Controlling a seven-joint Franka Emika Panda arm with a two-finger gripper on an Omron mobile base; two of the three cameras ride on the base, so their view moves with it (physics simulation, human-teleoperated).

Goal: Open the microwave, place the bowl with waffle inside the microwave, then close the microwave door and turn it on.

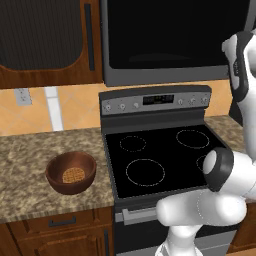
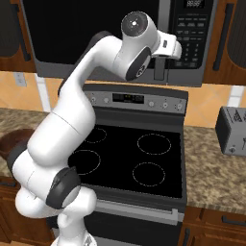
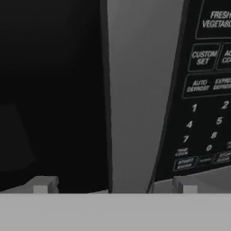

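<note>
Reaching: the arm [image 2: 77, 105] rises from the base and bends over the stove up to the microwave [image 2: 96, 38] mounted above it.
Gripper: the gripper [image 3: 115, 185] is up close against the front of the microwave; its two tips stand well spread, one on each side of the vertical grey bar handle [image 3: 137, 94], with nothing pinched between them. Whether the tips touch the handle I cannot tell.
Microwave door: the microwave door [image 1: 170, 35] is shut, its black glass flush in the dark grey frame.
Keypad: the control panel [image 3: 205, 90] sits just beside the handle, with number keys and labelled buttons such as "custom set" and "auto defrost".
Bowl: the reddish-brown wooden bowl [image 1: 71, 172] stands upright on the speckled granite counter [image 1: 30, 165], just beside the stove's edge and well apart from the gripper.
Waffle: the golden waffle [image 1: 73, 175] lies flat in the bottom of the bowl.
Stove: the black stove [image 1: 160, 150] with ring burners sits below the microwave, its knob panel [image 1: 155, 102] at the back.
Toaster: a grey toaster [image 2: 231, 130] stands on the counter on the stove's other side.
</note>
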